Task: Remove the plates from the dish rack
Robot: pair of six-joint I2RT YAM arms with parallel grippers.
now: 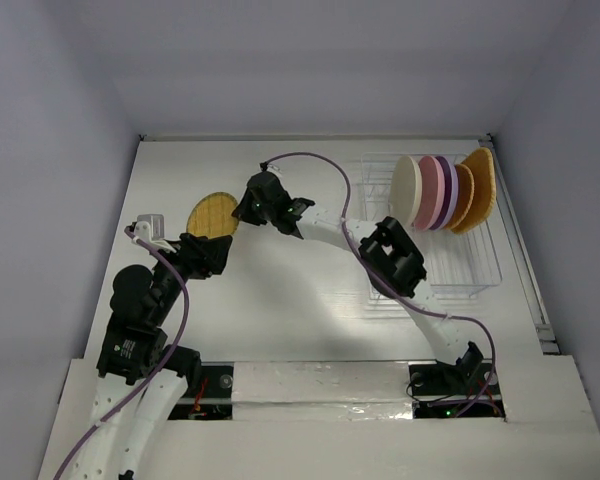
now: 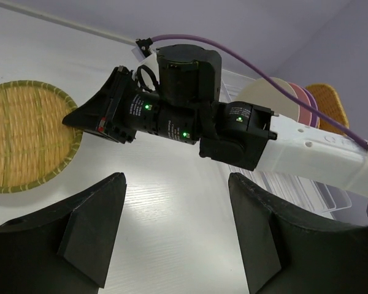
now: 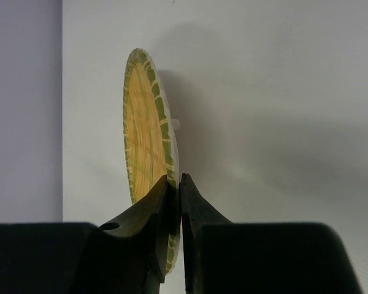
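Pinching the rim of the yellow woven plate (image 3: 144, 141), the right fingers (image 3: 176, 184) are closed almost together, with only the plate's thin edge between their dark tips. Seen from above, the right arm stretches across the bench (image 1: 280, 300) to its left half, and the plate sits there just beyond the fingers, showing as a flattened oval. Whether it rests on the bench or hangs just above it cannot be told. The left fingers (image 1: 202, 250) are just beside the plate's near edge, spread wide and holding nothing. In the left wrist view their two black pads (image 2: 92, 226) frame bare bench, apart from both the plate and the right arm's wrist. The dish rack (image 1: 460, 270) stands on the right half of the bench, well apart from both sets of fingers. At its far end five plates stand on edge, packed close together: a cream plate (image 1: 408, 190), a pink plate (image 1: 430, 190), a purple plate (image 1: 446, 188), an orange plate (image 1: 463, 200) and an orange textured plate (image 1: 480, 185).
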